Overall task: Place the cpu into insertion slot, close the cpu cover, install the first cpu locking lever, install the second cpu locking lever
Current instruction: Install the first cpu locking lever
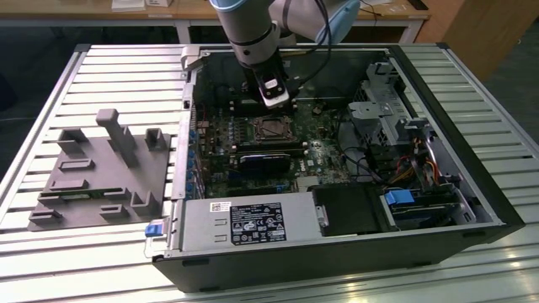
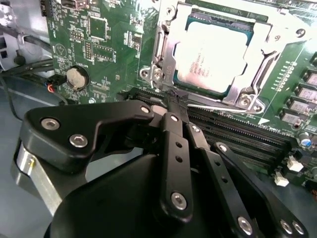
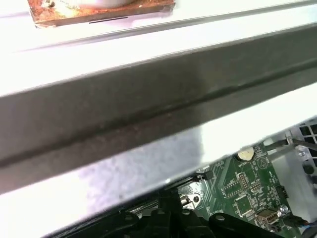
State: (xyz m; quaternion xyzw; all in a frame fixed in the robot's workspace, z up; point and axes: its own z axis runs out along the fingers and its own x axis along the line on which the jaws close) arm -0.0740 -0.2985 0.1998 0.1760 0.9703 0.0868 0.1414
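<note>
My gripper sits pinched closed just beside the insertion slot; its tips hide any grasp. The second wrist view shows the cpu seated inside, cpu cover down. In the exterior view the slot's centre reads dark.

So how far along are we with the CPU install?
Done: the cpu sits in the insertion slot, and the cpu cover lies down over its edges. In hand: the end effector, shut, has its tip at the socket's edge by a thin silvery lever. Left: the locking levers; I cannot tell whether either is latched.
</note>
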